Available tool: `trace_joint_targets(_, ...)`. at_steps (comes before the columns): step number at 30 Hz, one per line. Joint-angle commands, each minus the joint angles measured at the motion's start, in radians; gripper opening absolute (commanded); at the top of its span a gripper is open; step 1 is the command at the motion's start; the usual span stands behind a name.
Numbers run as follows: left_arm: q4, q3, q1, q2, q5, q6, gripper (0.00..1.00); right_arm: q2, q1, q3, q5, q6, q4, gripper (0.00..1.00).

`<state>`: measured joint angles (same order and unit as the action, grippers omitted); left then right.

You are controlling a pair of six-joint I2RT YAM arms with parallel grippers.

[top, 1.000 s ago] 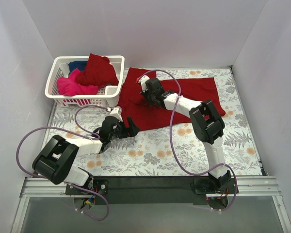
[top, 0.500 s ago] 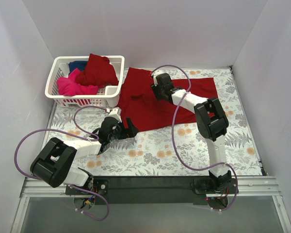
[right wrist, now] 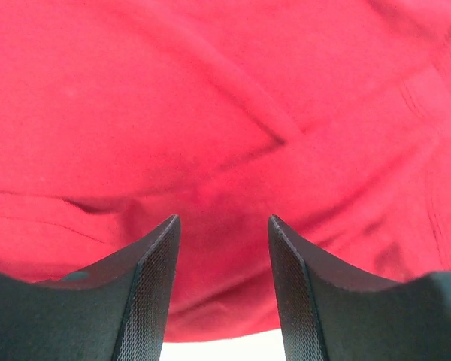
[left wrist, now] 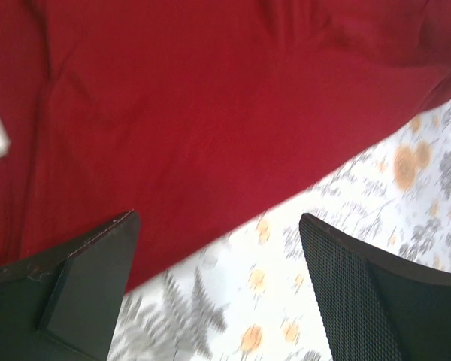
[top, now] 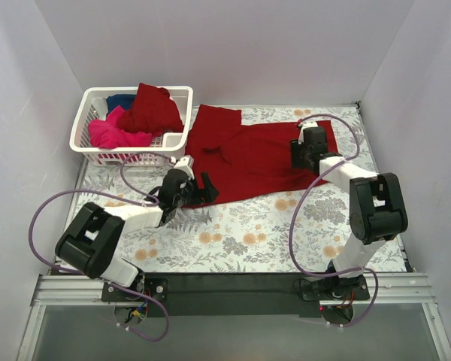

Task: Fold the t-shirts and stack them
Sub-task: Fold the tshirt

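The floral surface [top: 233, 241] carries a dark red t-shirt [top: 248, 154] spread flat along its far edge. Beside it, a white lattice basket [top: 90, 147] in the far-left corner holds bundled t-shirts [top: 152, 109]. The left arm [top: 128, 219] stretches low toward the shirt's near hem, with the left fingers [left wrist: 90, 271] wide apart and empty. The right arm [top: 361, 195] bends over the shirt's right end, with the right fingers [right wrist: 146, 278] parted and gripping nothing.

A robotics lab cell is indicated by white enclosure walls [top: 233, 45], a floral-covered tabletop [top: 240, 233] and a mounting rail [top: 233, 286].
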<state>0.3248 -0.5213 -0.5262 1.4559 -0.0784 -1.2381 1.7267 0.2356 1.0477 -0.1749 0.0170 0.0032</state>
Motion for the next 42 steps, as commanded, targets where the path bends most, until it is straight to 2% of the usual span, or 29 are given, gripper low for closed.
trace_joint_targets(1,0.040,-0.140,-0.005,0.061,-0.011,0.037,0.80,-0.085,-0.056,-0.043,0.066,0.026,0.046,0.46)
trace_joint_targets(7,0.080,-0.362,-0.012,0.257,-0.034,0.094,0.80,-0.131,-0.244,-0.081,0.138,0.058,0.024,0.48)
trace_joint_targets(14,0.115,-0.494,-0.015,0.409,-0.092,0.111,0.80,-0.151,-0.370,-0.118,0.126,0.061,0.023,0.48)
trace_joint_targets(24,0.135,-0.484,-0.014,0.454,-0.132,0.117,0.80,-0.211,-0.446,-0.195,0.117,0.078,0.021,0.48)
trace_joint_targets(30,0.111,-0.493,-0.014,0.477,-0.120,0.121,0.80,-0.191,-0.472,-0.179,0.150,0.075,0.026,0.48)
trace_joint_targets(34,0.105,-0.473,-0.015,0.477,-0.104,0.118,0.80,-0.162,-0.513,-0.186,0.274,0.083,0.060,0.47)
trace_joint_targets(42,0.122,-0.427,-0.014,0.474,-0.107,0.103,0.80,-0.089,-0.559,-0.190,0.406,0.110,0.090,0.40)
